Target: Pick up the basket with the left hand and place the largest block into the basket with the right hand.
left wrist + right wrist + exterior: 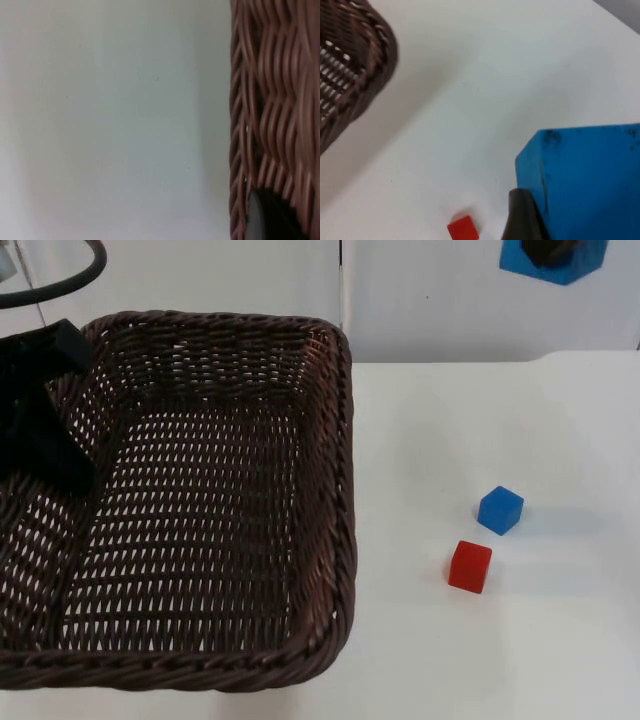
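While seemingly clamped, right pincer point(553, 252) lifts large blue block point(585, 175).

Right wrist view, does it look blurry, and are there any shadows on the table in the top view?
Right wrist view: the big blue block held in the right gripper looms soft-edged, and the basket rim is smeared. Top view: crisp, with faint shadows beside the small blue block and red block.

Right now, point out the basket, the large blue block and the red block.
basket point(345, 490), top view, right rim.
large blue block point(590, 180), right wrist view, front face, held by right gripper.
red block point(470, 566), top view, front face.
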`<state>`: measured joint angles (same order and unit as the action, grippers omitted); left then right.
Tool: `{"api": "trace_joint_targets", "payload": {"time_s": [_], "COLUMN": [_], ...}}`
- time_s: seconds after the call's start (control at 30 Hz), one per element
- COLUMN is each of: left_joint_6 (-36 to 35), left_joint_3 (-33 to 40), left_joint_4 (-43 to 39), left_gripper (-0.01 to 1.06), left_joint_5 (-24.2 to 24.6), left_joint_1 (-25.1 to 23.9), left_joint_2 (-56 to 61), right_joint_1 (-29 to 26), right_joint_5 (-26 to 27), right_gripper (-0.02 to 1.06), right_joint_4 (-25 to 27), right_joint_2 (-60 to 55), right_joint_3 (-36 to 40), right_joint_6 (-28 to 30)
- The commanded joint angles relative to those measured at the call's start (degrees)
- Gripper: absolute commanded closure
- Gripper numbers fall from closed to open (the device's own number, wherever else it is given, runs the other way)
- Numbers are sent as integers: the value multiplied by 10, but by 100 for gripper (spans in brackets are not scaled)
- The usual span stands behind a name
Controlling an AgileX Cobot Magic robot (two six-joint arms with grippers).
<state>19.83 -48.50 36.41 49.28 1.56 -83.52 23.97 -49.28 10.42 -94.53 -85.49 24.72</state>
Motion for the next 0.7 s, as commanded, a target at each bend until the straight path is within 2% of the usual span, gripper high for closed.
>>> {"api": "trace_joint_targets", "payload": {"time_s": [0.0,0.03,0.17,0.33,0.67], "left_joint_6": [-2,-2,-2,-2,-2], "left_joint_3": [1,1,1,1,1], "left_joint_4": [20,20,20,20,20], "left_gripper": [105,105,105,105,105], "left_joint_5": [-4,-4,-4,-4,-4], "left_joint_1": [-2,-2,-2,-2,-2], "left_joint_2": [6,6,6,6,6], "right_joint_1": [27,27,96,149,225], "right_joint_5": [22,22,52,62,92], "right_gripper": [105,105,105,105,105], "right_joint_4": [2,2,2,4,8], "right_joint_2": [8,8,8,-2,-60], "right_joint_3": [1,1,1,0,0], "right_joint_6": [17,17,31,31,31]}}
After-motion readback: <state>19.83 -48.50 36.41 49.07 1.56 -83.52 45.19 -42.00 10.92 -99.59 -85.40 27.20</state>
